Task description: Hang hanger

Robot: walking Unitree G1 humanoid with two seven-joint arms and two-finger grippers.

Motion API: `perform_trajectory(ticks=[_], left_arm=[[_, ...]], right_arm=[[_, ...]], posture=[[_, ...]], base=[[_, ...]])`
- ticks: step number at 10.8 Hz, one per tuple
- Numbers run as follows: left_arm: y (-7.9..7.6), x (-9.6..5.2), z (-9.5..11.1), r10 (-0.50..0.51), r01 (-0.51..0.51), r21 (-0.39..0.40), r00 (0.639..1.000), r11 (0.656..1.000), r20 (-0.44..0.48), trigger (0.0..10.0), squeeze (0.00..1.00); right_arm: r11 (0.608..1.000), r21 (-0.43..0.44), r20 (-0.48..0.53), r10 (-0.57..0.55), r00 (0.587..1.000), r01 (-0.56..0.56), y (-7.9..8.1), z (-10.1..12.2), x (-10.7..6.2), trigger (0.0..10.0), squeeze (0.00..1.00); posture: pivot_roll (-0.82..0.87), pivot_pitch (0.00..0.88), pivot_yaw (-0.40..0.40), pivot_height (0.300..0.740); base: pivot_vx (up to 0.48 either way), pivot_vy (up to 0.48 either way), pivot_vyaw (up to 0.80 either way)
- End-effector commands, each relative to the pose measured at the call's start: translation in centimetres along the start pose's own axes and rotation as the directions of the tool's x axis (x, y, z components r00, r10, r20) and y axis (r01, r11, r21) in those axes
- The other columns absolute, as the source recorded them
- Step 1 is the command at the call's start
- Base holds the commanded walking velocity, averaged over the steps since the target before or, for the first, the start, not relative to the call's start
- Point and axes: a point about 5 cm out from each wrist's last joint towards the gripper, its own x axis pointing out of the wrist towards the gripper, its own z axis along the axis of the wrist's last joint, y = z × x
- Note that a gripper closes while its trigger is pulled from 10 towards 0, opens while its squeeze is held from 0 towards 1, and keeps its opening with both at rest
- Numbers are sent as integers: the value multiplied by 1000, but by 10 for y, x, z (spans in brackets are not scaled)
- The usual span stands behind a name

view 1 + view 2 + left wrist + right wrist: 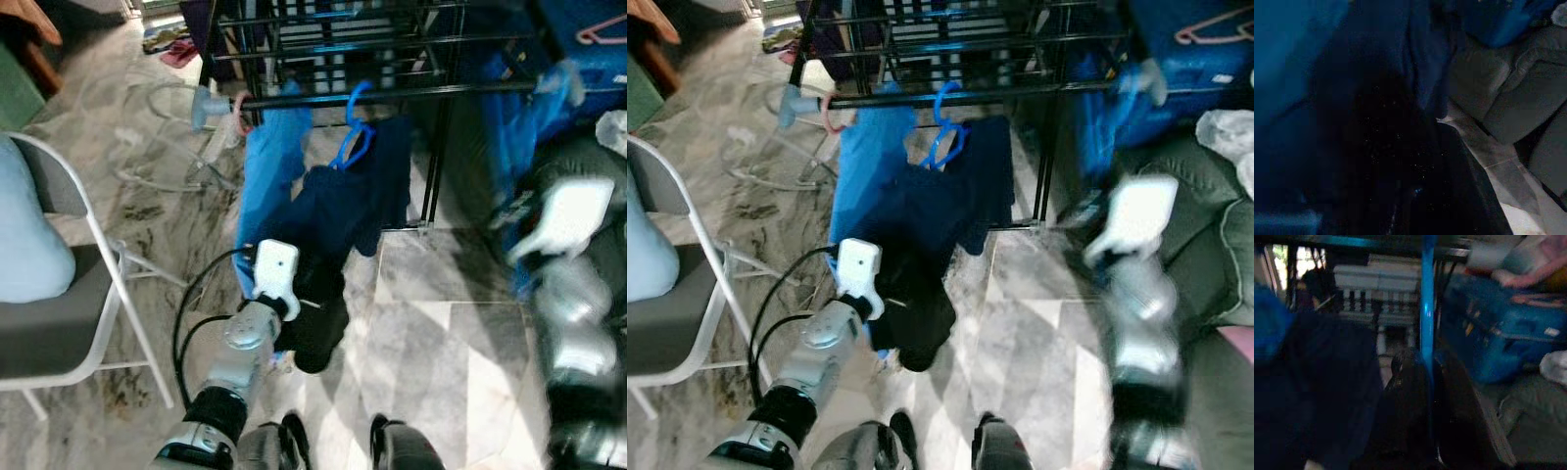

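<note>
Our left gripper (315,328) sits in the dark shirt (338,211); we cannot tell its fingers. Our right gripper (1426,382) pinches something blue, maybe a loose blue hanger (355,132). A hard tug could pull it out of the gripper.

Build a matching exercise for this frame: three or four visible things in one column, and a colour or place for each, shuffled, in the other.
Things:
1. blue hanger
2. pink hanger
3. folding chair
4. light blue garment

Descriptions:
A. stands on the robot's left side, with a grey seat
B. hooked on the black rack rail, carrying a dark navy garment
C. lies on the blue case in the upper right corner
D. hangs on the rail just left of the navy garment

Pairs: 1-B, 2-C, 3-A, 4-D
</note>
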Motion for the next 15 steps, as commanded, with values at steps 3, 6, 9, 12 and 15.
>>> perform_trajectory(ticks=[3,6,9,12,15], left_arm=[[6,-2,1,36,-37,28,999,999,14,10000,0],[9,-1,-5,54,-53,55,998,997,-20,10000,0],[14,-6,-14,83,-80,68,995,994,-53,10000,0],[14,-6,-16,97,-93,67,994,993,-56,10000,0],[17,-7,-19,108,-102,75,991,992,-73,10000,0]], right_arm=[[1000,6,-31,3,1000,-3,4,-9,-22,10000,0],[998,66,-164,-5,986,16,13,-38,-49,10000,0],[996,84,-244,21,969,0,22,-57,-62,10000,0],[995,94,-256,40,966,-16,26,-59,-61,10000,0],[994,103,-299,56,953,-26,30,-71,-66,10000,0]], posture=[[-248,151,112,740],[-256,152,119,740],[-255,147,115,740],[-251,145,107,740],[-244,140,105,740]], base=[[0,0,0],[-91,0,0],[-331,0,0],[-342,0,0],[-340,0,0]])
